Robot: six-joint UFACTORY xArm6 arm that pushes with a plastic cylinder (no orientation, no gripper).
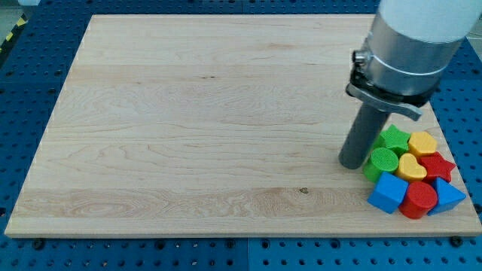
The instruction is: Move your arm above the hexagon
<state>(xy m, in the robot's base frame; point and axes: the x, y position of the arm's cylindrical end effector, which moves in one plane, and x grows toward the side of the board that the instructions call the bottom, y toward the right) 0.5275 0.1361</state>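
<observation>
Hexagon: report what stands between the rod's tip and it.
The yellow block at the cluster's top looks like the hexagon, though I can't be sure. My tip is left of the cluster; the green round block and green star lie between, and a yellow heart fills the spot below it.

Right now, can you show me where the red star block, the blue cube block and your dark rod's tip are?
red star block (pixel 440 165), camera view, on its top face.
blue cube block (pixel 387 193), camera view, on its top face.
my tip (pixel 350 163), camera view, on the rod's very end, left of the blocks.
</observation>
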